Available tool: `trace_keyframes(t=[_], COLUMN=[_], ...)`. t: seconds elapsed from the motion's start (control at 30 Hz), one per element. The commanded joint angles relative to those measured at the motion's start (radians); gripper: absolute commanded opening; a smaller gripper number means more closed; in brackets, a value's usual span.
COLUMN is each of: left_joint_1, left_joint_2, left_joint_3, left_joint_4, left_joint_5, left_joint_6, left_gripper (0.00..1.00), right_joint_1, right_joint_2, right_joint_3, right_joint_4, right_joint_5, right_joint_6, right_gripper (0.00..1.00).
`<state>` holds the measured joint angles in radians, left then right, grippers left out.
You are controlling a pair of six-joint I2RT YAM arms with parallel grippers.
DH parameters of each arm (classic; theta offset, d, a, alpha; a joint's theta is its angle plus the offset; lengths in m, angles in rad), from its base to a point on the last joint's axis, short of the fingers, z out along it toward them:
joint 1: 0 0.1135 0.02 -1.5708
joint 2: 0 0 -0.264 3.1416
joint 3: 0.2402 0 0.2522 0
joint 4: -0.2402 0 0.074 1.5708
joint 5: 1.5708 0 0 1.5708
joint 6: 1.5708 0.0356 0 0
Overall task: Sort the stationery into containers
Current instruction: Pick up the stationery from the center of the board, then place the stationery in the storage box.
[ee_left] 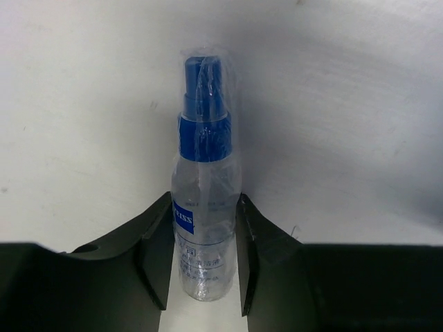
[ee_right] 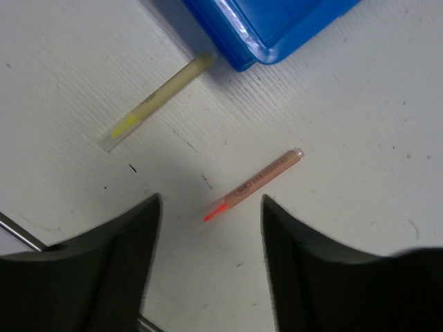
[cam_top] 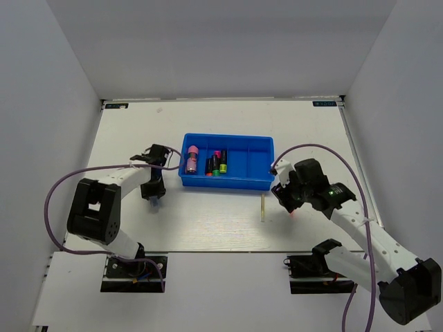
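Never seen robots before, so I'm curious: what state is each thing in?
Blue plastic four-compartment tray: partly filled.
Clear plastic spray bottle with blue cap: lying flat.
Left gripper: jaws flanking the bottle, grip unclear.
Right gripper: open, empty.
Thin reddish pen stick: unsorted, below right gripper.
Thin pale-yellow pen stick: unsorted, beside tray.

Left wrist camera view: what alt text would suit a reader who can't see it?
A small clear spray bottle with a blue cap, wrapped in plastic film, lies on a white table, its base between the two black fingers of the left claw. The fingers sit right at its sides; whether they squeeze it is unclear.
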<state>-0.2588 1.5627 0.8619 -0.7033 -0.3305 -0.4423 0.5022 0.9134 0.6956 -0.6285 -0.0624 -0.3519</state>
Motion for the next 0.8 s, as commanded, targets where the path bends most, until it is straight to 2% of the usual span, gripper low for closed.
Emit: trace_keyframes(t=[0.0, 0.03, 0.07, 0.1, 0.13, 0.17, 0.2, 0.23, 0.33, 0.37, 0.4, 0.43, 0.47, 0.5, 0.6, 0.63, 0.77], left_joint_1=[0.004, 0.003, 0.0, -0.025, -0.039, -0.055, -0.071, -0.138, -0.239, -0.272, -0.284, -0.31, -0.339, -0.35, -0.416, -0.436, -0.471], left_joint_2=[-0.097, -0.119, -0.168, -0.211, -0.229, -0.257, -0.262, -0.263, -0.239, -0.21, -0.169, -0.123, -0.092, -0.035, 0.094, 0.181, 0.33], left_joint_3=[0.052, 0.063, 0.092, 0.126, 0.168, 0.193, 0.271, 0.296, 0.403, 0.42, 0.457, 0.492, 0.54, 0.566, 0.71, 0.792, 0.94], left_joint_4=[-0.096, -0.105, -0.136, -0.143, -0.151, -0.182, -0.188, -0.197, -0.17, -0.153, -0.104, -0.085, -0.072, -0.044, -0.032, -0.032, -0.041], left_joint_5=[-0.036, -0.018, -0.013, -0.004, 0.008, 0.014, 0.018, 0.021, 0.073, 0.155, 0.178, 0.201, 0.24, 0.258, 0.271, 0.265, 0.265], left_joint_6=[-0.032, -0.035, -0.036, -0.035, -0.035, -0.038, -0.038, -0.041, -0.055, -0.061, -0.068, -0.073, -0.075, -0.079, -0.072, -0.064, -0.055], left_gripper=[0.0, 0.0, 0.0, 0.0, 0.0, 0.0, 0.0, 0.0, 0.0, 0.0, 0.0, 0.0, 0.0, 0.0, 0.0, 0.0, 0.0], right_joint_1=[-0.004, -0.004, -0.004, -0.005, -0.004, -0.002, -0.002, -0.001, -0.002, -0.005, -0.004, -0.005, -0.002, -0.004, -0.005, -0.007, -0.005], right_joint_2=[-0.022, -0.019, -0.019, -0.015, -0.015, -0.01, -0.004, 0.001, 0.015, 0.018, 0.018, 0.021, 0.021, 0.022, 0.033, 0.039, 0.038], right_joint_3=[0.002, 0.005, 0.004, 0.004, 0.005, 0.007, 0.008, 0.008, 0.013, 0.015, 0.016, 0.018, 0.018, 0.016, 0.015, 0.016, 0.015], right_joint_4=[0.013, 0.013, 0.016, 0.015, 0.015, 0.018, 0.018, 0.019, 0.039, 0.053, 0.059, 0.065, 0.072, 0.073, 0.082, 0.082, 0.085], right_joint_5=[-0.004, -0.002, -0.002, -0.002, -0.002, 0.001, 0.01, 0.018, 0.097, 0.146, 0.165, 0.176, 0.208, 0.214, 0.263, 0.271, 0.276], right_joint_6=[-0.016, -0.015, -0.015, -0.015, -0.015, -0.015, -0.012, -0.006, 0.03, 0.036, 0.05, 0.063, 0.076, 0.08, 0.102, 0.103, 0.103], right_gripper=[0.64, 0.82, 0.84, 0.79, 0.68, 0.48, 0.28, 0.0, 0.0, 0.04, 0.17, 0.35, 0.44, 0.48, 0.48, 0.48, 0.48])
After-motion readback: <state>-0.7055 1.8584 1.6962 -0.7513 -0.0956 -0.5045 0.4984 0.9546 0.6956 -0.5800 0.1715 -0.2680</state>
